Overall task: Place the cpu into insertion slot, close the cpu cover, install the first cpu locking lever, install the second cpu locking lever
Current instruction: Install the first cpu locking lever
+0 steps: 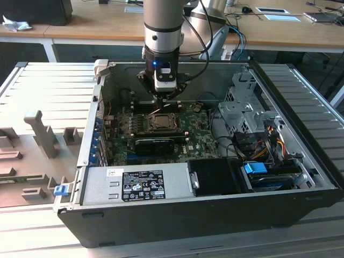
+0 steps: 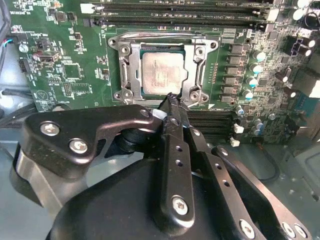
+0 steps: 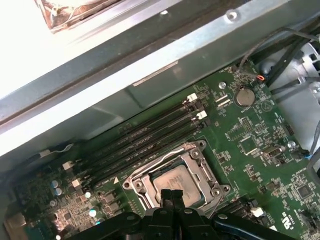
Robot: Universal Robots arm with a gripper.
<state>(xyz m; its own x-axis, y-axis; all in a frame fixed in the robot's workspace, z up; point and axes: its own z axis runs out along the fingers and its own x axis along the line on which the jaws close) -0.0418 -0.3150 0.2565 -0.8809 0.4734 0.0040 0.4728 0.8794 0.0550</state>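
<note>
Already the cpu (image 2: 164, 74) lies in the insertion slot (image 2: 165, 47) inside the open case (image 1: 188, 220), the claw (image 2: 171, 99) clenched empty just above.

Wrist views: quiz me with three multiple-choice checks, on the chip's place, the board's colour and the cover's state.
1. Where is the chip? A in the socket; B on the power supply; C outside the case.
2. Colour of the board? A blue; B green; C red.
3. The cover is: A flat around the chip; B standing upright; C off the board.
A: it sits inside the socket's rim. B: the board is plainly green. A: the frame lies level around it.
</note>
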